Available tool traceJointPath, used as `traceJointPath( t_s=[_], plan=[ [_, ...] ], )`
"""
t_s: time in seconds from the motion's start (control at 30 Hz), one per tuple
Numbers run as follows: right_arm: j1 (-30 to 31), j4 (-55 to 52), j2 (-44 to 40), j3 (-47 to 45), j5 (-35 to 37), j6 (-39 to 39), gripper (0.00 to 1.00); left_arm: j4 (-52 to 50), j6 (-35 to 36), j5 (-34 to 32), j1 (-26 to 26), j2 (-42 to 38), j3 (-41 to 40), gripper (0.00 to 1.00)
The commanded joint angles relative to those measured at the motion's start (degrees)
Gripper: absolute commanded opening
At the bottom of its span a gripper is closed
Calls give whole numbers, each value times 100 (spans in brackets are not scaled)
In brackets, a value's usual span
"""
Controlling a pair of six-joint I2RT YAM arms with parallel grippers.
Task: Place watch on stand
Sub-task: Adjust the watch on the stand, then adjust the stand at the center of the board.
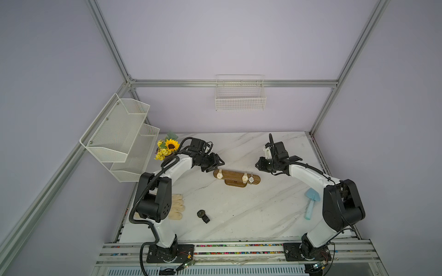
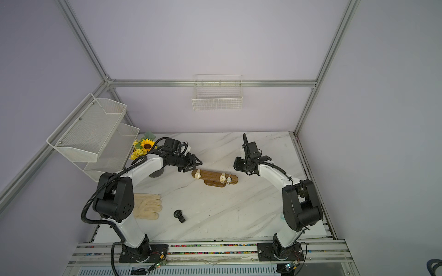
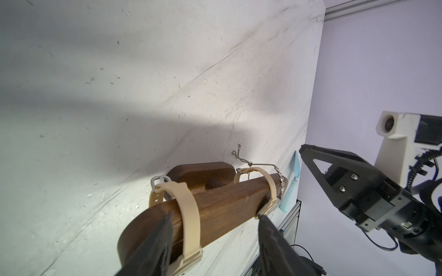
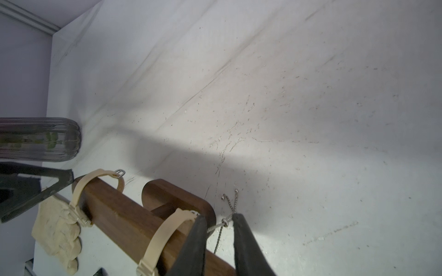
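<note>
Silver chain watch (image 4: 224, 221) lies loose between the slightly parted jaws of the right gripper (image 4: 218, 217), draped on the wooden stand (image 4: 124, 215).
The right wrist view shows its slide bead in the gap, not pinched, with the chain hanging over the stand's end beside a beige watch (image 4: 162, 239). The left gripper (image 3: 215, 216) has its jaws released above the other end, by a second beige watch (image 3: 189, 215); whether they touch cannot be told. Only the top views show the dials, and a black watch (image 1: 203, 215) lying on the worktop (image 1: 239, 215), well apart from the stand.

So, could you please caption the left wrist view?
Left gripper open by the stand, which bears two beige watches and a chain watch.
</note>
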Motion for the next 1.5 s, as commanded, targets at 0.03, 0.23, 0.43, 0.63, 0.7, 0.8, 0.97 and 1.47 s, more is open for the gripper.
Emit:
traceJointPath(
  t_s=[0.03,0.23,0.43,0.63,0.7,0.8,0.97,1.47],
  plan=[
    [-149,-72,-251,-362,-662,77,30,-21,201,134,41,-46,195,57],
    [-233,-46,-450,-768,-1157,63,34,-13,165,229,41,-56,223,57],
    [-249,210,-554,-1112,-1431,172,34,43,91,286,34,-106,214,57],
    [-340,486,-555,-1362,-1648,276,34,103,34,379,-2,-47,199,57],
    [-413,601,-549,-1460,-1791,337,35,124,25,391,-2,-67,178,56],
    [-490,707,-589,-1541,-1895,370,37,131,25,389,-1,-110,191,56],
    [-535,728,-632,-1539,-1833,410,37,154,15,428,-3,-118,254,56],
    [-588,795,-491,-1367,-1811,375,36,322,-2,478,-90,65,133,55]
  ],
)
